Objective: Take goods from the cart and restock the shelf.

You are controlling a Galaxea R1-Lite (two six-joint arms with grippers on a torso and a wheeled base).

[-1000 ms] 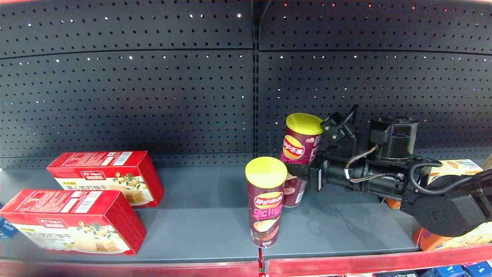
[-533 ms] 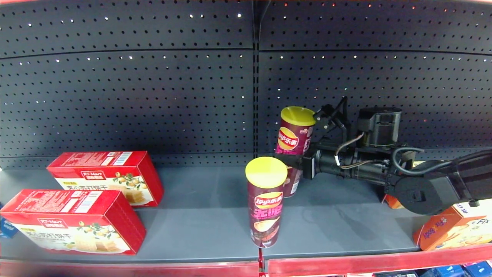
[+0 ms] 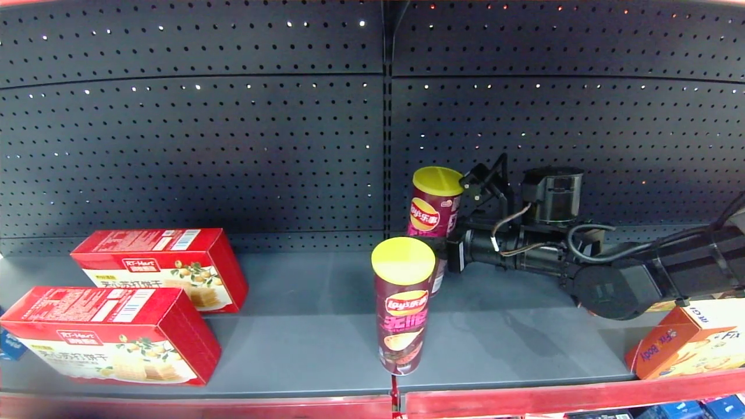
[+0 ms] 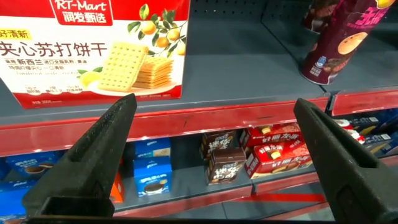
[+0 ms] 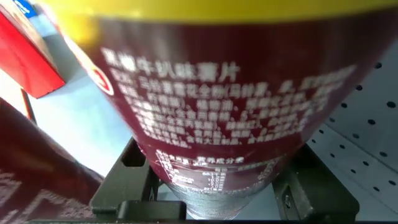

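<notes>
At shelf [image 3: 291, 326]: 2 chip cans, rear can [image 3: 432, 203] clamped in right gripper [image 3: 442, 251], front can [image 3: 403, 308] free, just before it. 2 red boxes [image 3: 157, 267] [image 3: 110, 334] left, 1 orange box [image 3: 687, 343] right. Left gripper [image 4: 214, 106] jaws spread.

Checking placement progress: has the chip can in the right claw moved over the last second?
Yes. The held can shifted left, ending partly behind the standing can.

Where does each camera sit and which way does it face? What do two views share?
Head view: on the head, facing down at the shelf; right gripper shows, holding the rear chip can.
Left wrist view: low, facing the shelf's front edge; open left gripper shows.
Right wrist view: close on that can; right gripper shows.
Shared, head and left wrist: the front chip can.
</notes>
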